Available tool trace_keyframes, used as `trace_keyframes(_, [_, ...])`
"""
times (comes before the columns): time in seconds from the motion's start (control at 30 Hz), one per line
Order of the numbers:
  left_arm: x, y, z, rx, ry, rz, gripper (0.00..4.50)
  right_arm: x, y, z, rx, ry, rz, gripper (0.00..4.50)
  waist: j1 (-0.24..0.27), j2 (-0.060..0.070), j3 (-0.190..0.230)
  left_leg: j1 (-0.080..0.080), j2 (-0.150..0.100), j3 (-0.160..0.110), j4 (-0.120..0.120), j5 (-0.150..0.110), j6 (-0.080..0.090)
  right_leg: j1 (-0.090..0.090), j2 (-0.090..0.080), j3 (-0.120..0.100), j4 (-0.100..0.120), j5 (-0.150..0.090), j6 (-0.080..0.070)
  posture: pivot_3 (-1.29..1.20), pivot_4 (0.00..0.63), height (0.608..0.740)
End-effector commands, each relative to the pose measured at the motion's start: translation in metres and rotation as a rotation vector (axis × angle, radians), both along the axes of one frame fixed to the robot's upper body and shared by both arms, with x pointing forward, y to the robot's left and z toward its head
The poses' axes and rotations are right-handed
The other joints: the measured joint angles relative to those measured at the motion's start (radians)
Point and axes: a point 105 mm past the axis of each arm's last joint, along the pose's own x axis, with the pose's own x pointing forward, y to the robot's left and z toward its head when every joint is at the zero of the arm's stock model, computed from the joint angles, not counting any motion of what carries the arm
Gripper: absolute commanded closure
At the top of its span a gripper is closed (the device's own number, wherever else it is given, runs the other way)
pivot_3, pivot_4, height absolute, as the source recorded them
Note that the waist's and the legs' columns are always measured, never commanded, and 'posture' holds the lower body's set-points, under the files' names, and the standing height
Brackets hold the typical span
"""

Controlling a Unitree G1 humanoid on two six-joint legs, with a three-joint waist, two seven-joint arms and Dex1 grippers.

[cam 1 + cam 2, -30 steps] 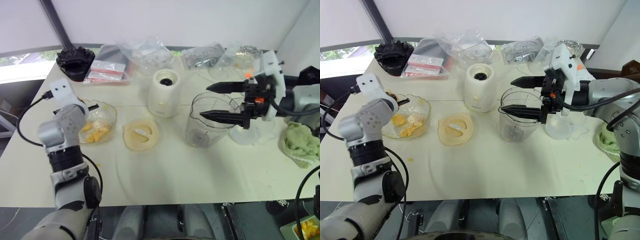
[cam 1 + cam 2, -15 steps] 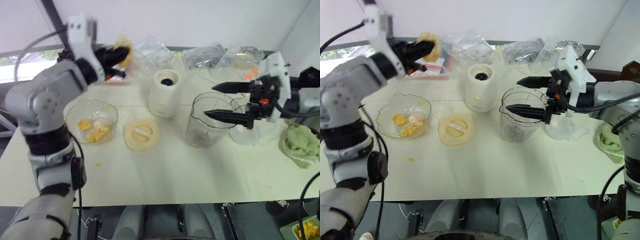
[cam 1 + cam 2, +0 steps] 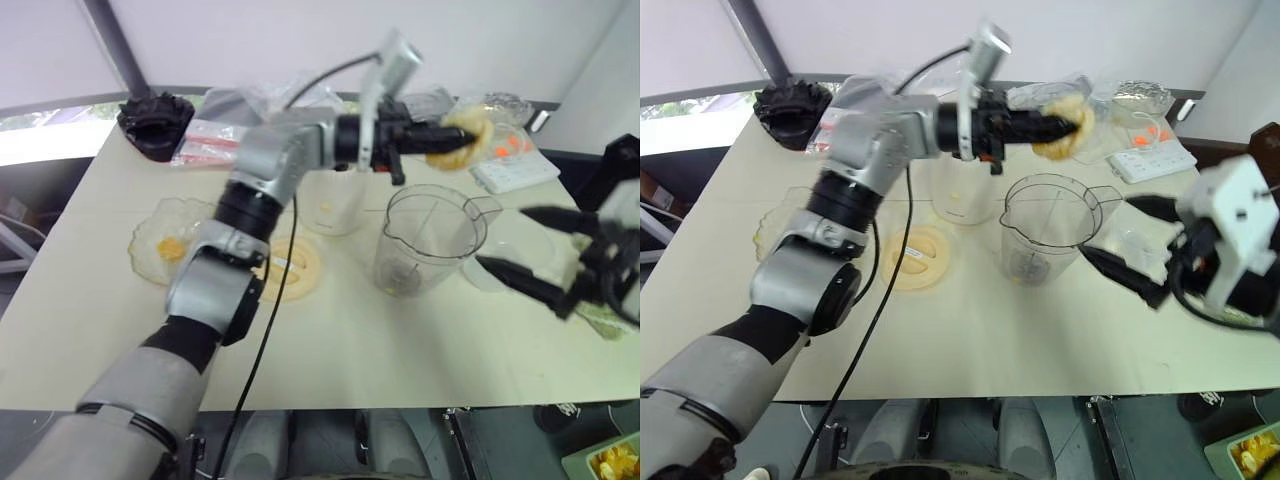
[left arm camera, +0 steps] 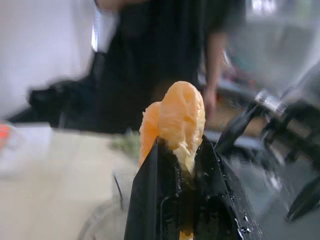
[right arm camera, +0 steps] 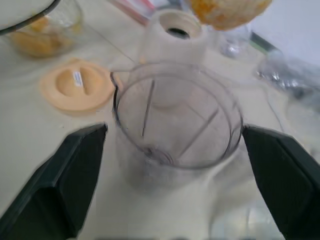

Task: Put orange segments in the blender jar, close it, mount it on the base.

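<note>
You are looking at the blender jar [image 3: 427, 238] standing open-mouthed at centre frame, apparently waiting to be loaded, with the base [image 3: 330, 205] just behind it to the left. Your right gripper [image 3: 545, 253] is hanging at the right edge, jaws spread wide and empty, beside the jar. Your left gripper [image 3: 425, 135] is pinching the orange segments [image 3: 462, 137] tight, carrying them above the jar's rim for the drop.

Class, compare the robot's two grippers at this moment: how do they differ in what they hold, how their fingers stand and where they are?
The left gripper is shut on orange segments; the right gripper is open and holds nothing. The left hangs above the blender jar; the right sits lower, beside the jar. Both have two black fingers.
</note>
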Motion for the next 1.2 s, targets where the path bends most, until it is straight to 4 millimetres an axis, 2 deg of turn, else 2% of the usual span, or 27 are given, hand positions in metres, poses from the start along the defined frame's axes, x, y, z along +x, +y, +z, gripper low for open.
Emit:
trace_keyframes(0.03, [-0.006, -0.009, -0.004, 0.057, -0.079, -0.079, 4.34, -0.016, -0.006, 0.005, -0.041, -0.066, -0.090, 0.00, -0.001, 0.000, 0.001, -0.001, 0.000, 0.002, 0.002, -0.001, 0.002, 0.000, 0.000, 0.001, 0.000, 0.000, 0.000, 0.00, 0.150, 0.740])
trace_keyframes(0.17, [-0.005, -0.014, -0.019, 0.101, -0.083, -0.100, 4.34, -0.028, -0.013, -0.002, -0.039, -0.033, -0.141, 0.00, 0.006, 0.000, 0.001, -0.002, 0.001, 0.002, 0.006, -0.002, 0.004, 0.000, -0.001, 0.002, -0.001, 0.000, 0.000, 0.00, 0.150, 0.740])
trace_keyframes(0.27, [-0.002, -0.016, -0.023, 0.110, -0.083, -0.080, 3.44, -0.033, -0.014, -0.004, -0.032, -0.021, -0.150, 0.00, 0.009, 0.000, 0.001, -0.002, 0.001, 0.002, 0.007, -0.002, 0.004, 0.000, -0.001, 0.001, 0.000, 0.000, 0.000, 0.00, 0.150, 0.740])
trace_keyframes(0.47, [0.002, -0.016, -0.021, 0.097, -0.090, -0.056, 0.25, -0.034, -0.013, -0.005, -0.030, -0.023, -0.161, 0.00, 0.008, -0.001, 0.001, -0.002, 0.001, 0.002, 0.007, -0.002, 0.004, 0.000, -0.001, 0.001, -0.001, 0.000, 0.000, 0.00, 0.150, 0.740])
trace_keyframes(0.5, [0.003, -0.016, -0.020, 0.090, -0.091, -0.047, 0.02, -0.034, -0.013, -0.005, -0.029, -0.023, -0.163, 0.00, 0.008, -0.001, 0.001, -0.002, 0.001, 0.002, 0.007, -0.002, 0.004, 0.000, -0.001, 0.001, -0.001, 0.000, 0.000, 0.00, 0.150, 0.740])
trace_keyframes(0.6, [0.006, -0.013, -0.010, 0.042, -0.093, -0.026, 0.02, -0.032, -0.017, -0.010, -0.026, -0.010, -0.180, 0.00, 0.009, -0.001, 0.001, -0.002, 0.001, 0.002, 0.007, -0.002, 0.004, 0.000, -0.001, 0.001, -0.001, -0.001, 0.001, 0.00, 0.150, 0.740])
trace_keyframes(0.7, [0.011, -0.003, 0.005, -0.024, -0.071, 0.007, 0.02, -0.028, -0.022, -0.017, -0.011, 0.003, -0.210, 0.00, 0.007, -0.001, 0.001, -0.002, 0.001, 0.002, 0.007, -0.002, 0.004, 0.000, -0.001, 0.001, -0.001, -0.002, 0.004, 0.00, 0.150, 0.740])
trace_keyframes(0.87, [0.020, 0.034, 0.023, -0.086, -0.082, 0.097, 0.02, -0.021, -0.038, -0.031, 0.020, 0.004, -0.288, 0.00, 0.005, 0.000, 0.001, -0.002, 0.002, 0.001, 0.007, -0.002, 0.004, 0.000, 0.000, 0.001, 0.000, -0.002, 0.004, 0.00, 0.150, 0.740])
trace_keyframes(1.0, [0.023, 0.066, 0.030, -0.102, -0.092, 0.196, 0.02, -0.015, -0.054, -0.044, -0.019, 0.011, -0.359, 0.00, 0.004, 0.000, 0.001, -0.001, 0.003, 0.000, 0.006, -0.002, 0.004, 0.001, 0.000, 0.002, 0.000, -0.002, 0.003, 0.00, 0.150, 0.740])
trace_keyframes(1.07, [0.024, 0.087, 0.019, -0.081, -0.098, 0.265, 0.02, -0.012, -0.061, -0.050, 0.010, 0.007, -0.390, 0.00, 0.006, 0.000, 0.000, -0.001, 0.003, -0.001, 0.007, -0.002, 0.004, 0.001, 0.000, 0.002, 0.000, 0.000, 0.000, 0.00, 0.150, 0.740])
trace_keyframes(1.13, [0.024, 0.114, -0.007, -0.024, -0.110, 0.351, 0.02, -0.005, -0.074, -0.059, 0.034, -0.001, -0.453, 0.00, 0.000, 0.002, 0.000, -0.001, 0.004, -0.001, 0.006, -0.002, 0.004, 0.001, 0.000, 0.002, 0.000, 0.000, 0.000, 0.00, 0.150, 0.740])
trace_keyframes(1.2, [0.021, 0.124, -0.023, 0.007, -0.105, 0.398, 0.02, -0.001, -0.085, -0.065, 0.058, -0.006, -0.498, 0.00, -0.004, 0.003, -0.001, 0.001, 0.004, 0.000, 0.006, -0.002, 0.004, 0.001, -0.001, 0.004, 0.001, 0.000, 0.000, 0.00, 0.150, 0.740])
